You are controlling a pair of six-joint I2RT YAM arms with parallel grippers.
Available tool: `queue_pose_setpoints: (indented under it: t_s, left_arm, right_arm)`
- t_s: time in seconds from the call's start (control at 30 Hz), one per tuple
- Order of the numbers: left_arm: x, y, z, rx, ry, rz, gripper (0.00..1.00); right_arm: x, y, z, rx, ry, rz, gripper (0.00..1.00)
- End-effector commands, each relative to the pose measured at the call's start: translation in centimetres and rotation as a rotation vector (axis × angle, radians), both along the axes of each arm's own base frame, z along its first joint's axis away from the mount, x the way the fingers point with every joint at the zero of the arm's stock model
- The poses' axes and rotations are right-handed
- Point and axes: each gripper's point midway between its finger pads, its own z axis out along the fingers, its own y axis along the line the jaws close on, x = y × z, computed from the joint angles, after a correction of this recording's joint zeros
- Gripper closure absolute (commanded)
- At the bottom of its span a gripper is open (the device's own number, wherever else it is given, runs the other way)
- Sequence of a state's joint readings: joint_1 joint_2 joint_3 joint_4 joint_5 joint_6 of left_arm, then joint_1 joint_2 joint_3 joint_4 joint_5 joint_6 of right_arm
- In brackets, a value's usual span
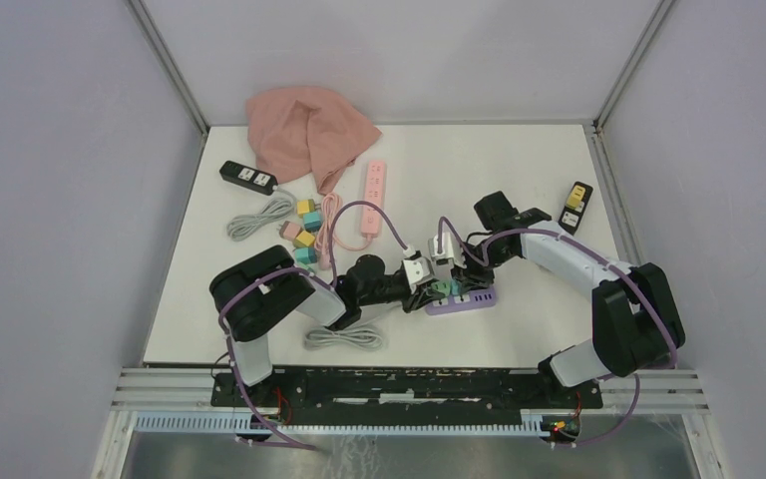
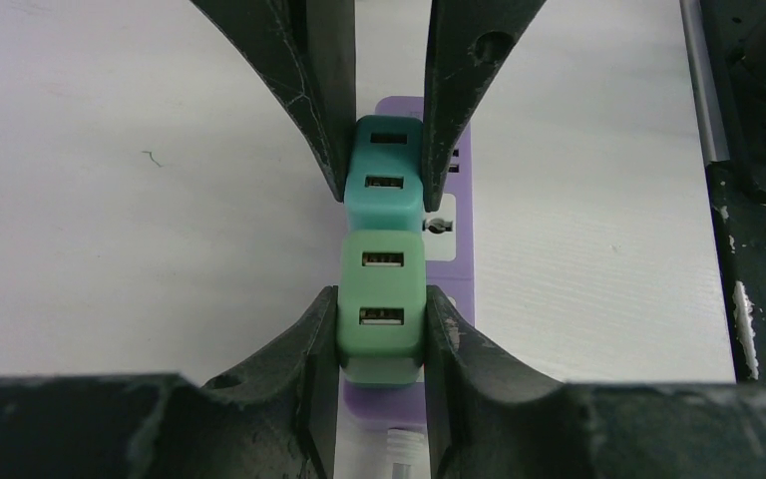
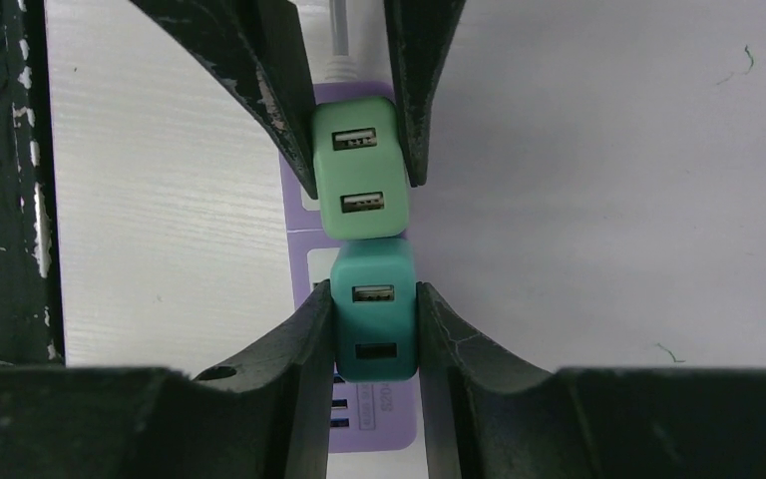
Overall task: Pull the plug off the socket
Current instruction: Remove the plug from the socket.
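- A white table (image 1: 519,170) stands between grey walls (image 1: 50,200).
- Toward the table's near middle, a purple power strip (image 1: 471,300) lies flat with two plugs seated in it, one just beside the other.
- The left gripper (image 2: 381,301) is clenched on the light green plug (image 2: 382,284), one finger pressed against each flank.
- The right gripper (image 3: 374,299) grasps the teal plug (image 3: 374,334) the same way, squarely between its jaws.
- Both plugs still sit in the strip.
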State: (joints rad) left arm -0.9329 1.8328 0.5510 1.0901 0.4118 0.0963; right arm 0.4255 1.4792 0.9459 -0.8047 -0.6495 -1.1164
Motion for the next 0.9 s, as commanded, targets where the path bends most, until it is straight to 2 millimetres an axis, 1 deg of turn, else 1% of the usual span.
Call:
queue_pose_setpoints:
  t_s: [0.0, 0.1, 0.17, 0.23, 0.3, 0.4, 0.47, 0.5, 0.53, 0.57, 0.63, 0.7, 0.73, 0.8, 0.87]
  left_arm:
    - [0.0, 0.0, -1.4, 0.049, -0.029, -0.019, 0.97]
    - [-0.1, 0.3, -1.8, 0.057, -0.023, -0.016, 0.97]
    - [0.0, 0.6, -2.0, 0.063, -0.02, -0.013, 0.97]
    - [0.1, 0.8, -2.1, 0.062, -0.021, -0.009, 0.97]
    - [0.2, 0.9, -2.1, 0.061, -0.022, -0.007, 0.97]
    - [0.3, 0.9, -2.3, 0.064, -0.022, -0.009, 0.97]
    - [0.3, 0.9, -2.3, 0.064, -0.021, -0.012, 0.97]
    - [0.2, 0.9, -2.4, 0.064, -0.018, -0.014, 0.97]
    - [0.2, 0.8, -2.4, 0.063, -0.017, -0.014, 0.97]
    - [0.2, 0.9, -2.4, 0.065, -0.014, -0.014, 0.97]
    - [0.1, 1.0, -2.6, 0.068, -0.012, -0.014, 0.97]
    - [0.1, 1.2, -2.7, 0.073, -0.013, -0.009, 0.97]
    - [0.1, 1.2, -2.8, 0.076, -0.013, -0.009, 0.97]
    - [0.0, 1.4, -3.0, 0.081, -0.014, -0.007, 0.97]
    - [0.0, 1.5, -3.2, 0.089, -0.014, -0.006, 0.97]
  right_arm:
    - [1.8, 2.5, 1.8, 0.082, 0.011, -0.104, 1.0]
    - [2.5, 0.6, 1.0, 0.026, -0.022, -0.105, 1.0]
    - [1.9, -0.8, 0.5, -0.006, -0.02, -0.064, 1.0]
    - [0.6, -1.6, 0.0, -0.024, 0.0, 0.004, 1.0]
    - [-0.8, -1.5, -0.1, -0.002, 0.03, 0.072, 1.0]
    - [-3.0, 0.0, 0.6, 0.095, 0.074, 0.163, 1.0]
    - [-3.8, 1.0, 1.0, 0.133, 0.08, 0.194, 1.0]
    - [-3.6, 1.6, 1.1, 0.137, 0.078, 0.186, 1.0]
    - [-3.2, 2.0, 1.2, 0.134, 0.086, 0.139, 1.0]
    - [-2.3, 2.5, 1.4, 0.142, 0.082, 0.085, 1.0]
    - [-0.5, 2.9, 1.8, 0.133, 0.059, -0.013, 1.0]
    - [1.3, 2.4, 1.6, 0.089, 0.015, -0.092, 1.0]
    - [1.8, 2.0, 1.5, 0.076, 0.001, -0.112, 1.0]
    - [2.5, 0.8, 1.4, 0.054, -0.013, -0.135, 1.0]
    - [2.7, -0.7, 0.9, 0.017, -0.027, -0.128, 1.0]
